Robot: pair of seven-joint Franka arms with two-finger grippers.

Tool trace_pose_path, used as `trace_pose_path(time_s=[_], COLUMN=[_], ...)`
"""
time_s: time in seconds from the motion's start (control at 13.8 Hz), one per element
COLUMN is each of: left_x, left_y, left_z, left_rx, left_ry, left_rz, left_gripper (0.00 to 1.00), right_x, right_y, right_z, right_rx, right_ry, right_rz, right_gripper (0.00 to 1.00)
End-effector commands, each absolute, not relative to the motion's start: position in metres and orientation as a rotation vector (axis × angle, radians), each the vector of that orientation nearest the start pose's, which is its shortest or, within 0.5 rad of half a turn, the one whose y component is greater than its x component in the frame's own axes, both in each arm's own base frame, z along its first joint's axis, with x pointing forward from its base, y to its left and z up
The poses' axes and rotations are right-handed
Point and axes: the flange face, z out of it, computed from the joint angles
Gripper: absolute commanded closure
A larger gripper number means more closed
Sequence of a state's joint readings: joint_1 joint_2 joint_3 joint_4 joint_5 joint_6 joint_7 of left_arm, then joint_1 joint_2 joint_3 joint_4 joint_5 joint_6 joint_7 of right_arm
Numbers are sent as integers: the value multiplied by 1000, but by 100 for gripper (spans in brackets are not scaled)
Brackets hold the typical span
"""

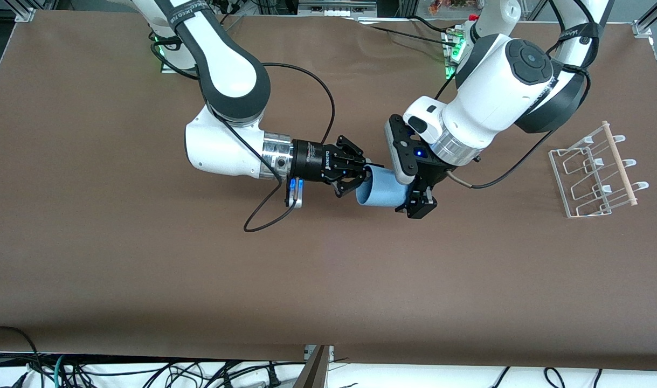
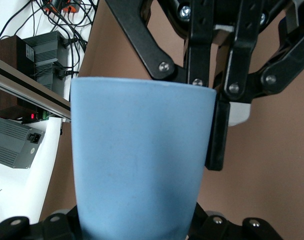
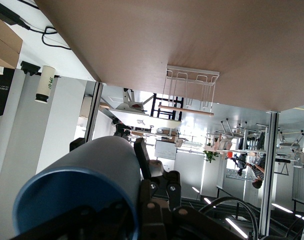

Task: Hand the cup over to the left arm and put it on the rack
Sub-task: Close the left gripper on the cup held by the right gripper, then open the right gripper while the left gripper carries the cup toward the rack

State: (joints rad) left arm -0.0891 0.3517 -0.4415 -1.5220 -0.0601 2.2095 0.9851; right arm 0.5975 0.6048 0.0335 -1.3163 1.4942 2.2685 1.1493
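Observation:
The light-blue cup [image 1: 381,192] hangs on its side in the air over the middle of the table, between both grippers. My right gripper [image 1: 367,172] is shut on its rim, with one finger inside the mouth and one outside. The rim and mouth show in the right wrist view [image 3: 77,192]. My left gripper [image 1: 410,197] is closed on the cup's base end. The cup fills the left wrist view [image 2: 142,160], with my left fingers [image 2: 214,222] against its sides. The white wire rack [image 1: 597,173] with its wooden dowel [image 1: 620,163] stands at the left arm's end of the table.
Brown table surface [image 1: 328,280] lies below the cup. A black cable [image 1: 263,215] loops from the right wrist back up along the arm. The rack also shows in the right wrist view [image 3: 189,90]. Cables and equipment lie off the table's edge nearest the front camera.

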Motion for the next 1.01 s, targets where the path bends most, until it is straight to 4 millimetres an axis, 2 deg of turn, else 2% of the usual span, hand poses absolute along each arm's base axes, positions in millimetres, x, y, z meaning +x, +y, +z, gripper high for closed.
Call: trace_pose_path(time_s=[0.0, 0.29, 0.36, 0.43, 0.51, 0.58, 0.72, 0.87, 0.94], left_x=[614, 616, 616, 621, 623, 626, 636, 648, 653], left_y=[-319, -303, -291, -272, -256, -237, -185, -118, -82], left_z=[525, 530, 536, 538, 540, 542, 536, 527, 521], left_rx=[-2400, -2395, -2392, -2401, -2398, -2399, -2397, -2370, -2356], left_ry=[2065, 2073, 2075, 2067, 2072, 2069, 2074, 2079, 2083], left_rz=[-685, -632, -606, -577, -539, -504, -388, -291, -243], left_gripper=[100, 100, 100, 100, 100, 100, 100, 100, 100], right_x=[605, 621, 627, 631, 639, 646, 660, 672, 668], right_y=[471, 450, 441, 429, 413, 398, 367, 335, 325], right_z=[458, 490, 492, 503, 507, 507, 515, 522, 529], right_rx=[-1460, -1433, -1428, -1427, -1427, -1428, -1433, -1465, -1555], right_ry=[1235, 1208, 1206, 1186, 1172, 1164, 1136, 1107, 1076], right_rz=[955, 930, 931, 939, 959, 978, 1004, 1001, 981], right_gripper=[0, 0, 0, 0, 0, 0, 0, 0, 0])
